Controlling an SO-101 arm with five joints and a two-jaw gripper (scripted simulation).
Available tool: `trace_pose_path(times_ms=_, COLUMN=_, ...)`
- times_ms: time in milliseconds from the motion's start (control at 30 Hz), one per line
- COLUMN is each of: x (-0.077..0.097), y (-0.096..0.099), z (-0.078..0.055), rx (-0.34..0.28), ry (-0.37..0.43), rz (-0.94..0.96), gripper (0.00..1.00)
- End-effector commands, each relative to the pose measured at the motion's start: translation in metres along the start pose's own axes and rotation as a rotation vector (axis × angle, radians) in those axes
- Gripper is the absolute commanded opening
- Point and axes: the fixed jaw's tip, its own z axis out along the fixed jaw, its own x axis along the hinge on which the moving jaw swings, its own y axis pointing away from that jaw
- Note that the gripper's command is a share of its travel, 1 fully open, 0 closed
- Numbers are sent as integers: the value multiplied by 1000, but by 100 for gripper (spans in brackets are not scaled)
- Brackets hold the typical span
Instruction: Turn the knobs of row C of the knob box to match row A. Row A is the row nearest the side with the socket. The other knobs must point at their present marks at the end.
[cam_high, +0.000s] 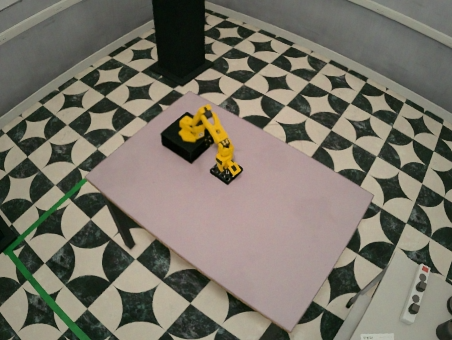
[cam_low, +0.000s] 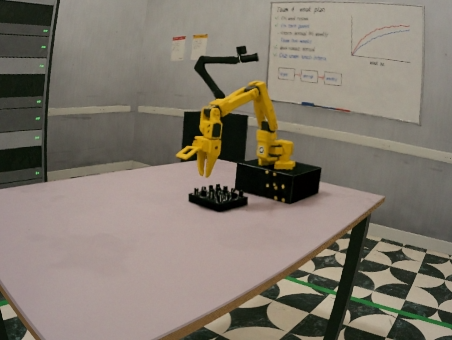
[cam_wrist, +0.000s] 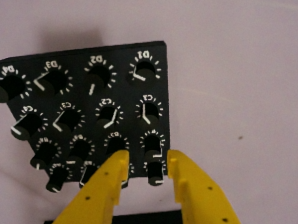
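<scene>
The black knob box (cam_high: 226, 173) lies on the table in front of the arm's base; it also shows in the exterior view (cam_low: 218, 198). In the wrist view the box (cam_wrist: 90, 115) shows rows D, C, B and A from top to bottom, with white pointer lines. Row C's knobs (cam_wrist: 109, 114) lie in the second row from the top. My yellow gripper (cam_wrist: 147, 162) hovers over the rightmost row C knob, clear above the knobs (cam_low: 205, 172). Its fingers stand narrow with nothing held. The rightmost row A knob (cam_wrist: 156, 170) shows in the gap between the tips.
The arm stands on a black base block (cam_low: 277, 181) just behind the knob box. A tall black column (cam_high: 179, 35) stands on the floor beyond the table. A grey side table with a power strip (cam_high: 416, 292) is at the lower right.
</scene>
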Motion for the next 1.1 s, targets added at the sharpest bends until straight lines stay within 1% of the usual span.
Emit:
trace_pose_path(times_ms=0, x=2, y=-1, z=2, rx=-3, ry=18, rz=-1, gripper=10)
trace_pose_path(times_ms=633, x=2, y=-1, z=2, rx=-3, ry=18, rz=-1, gripper=10)
trace_pose_path(times_ms=1067, x=2, y=-1, z=9, rx=-3, ry=18, rz=-1, gripper=10)
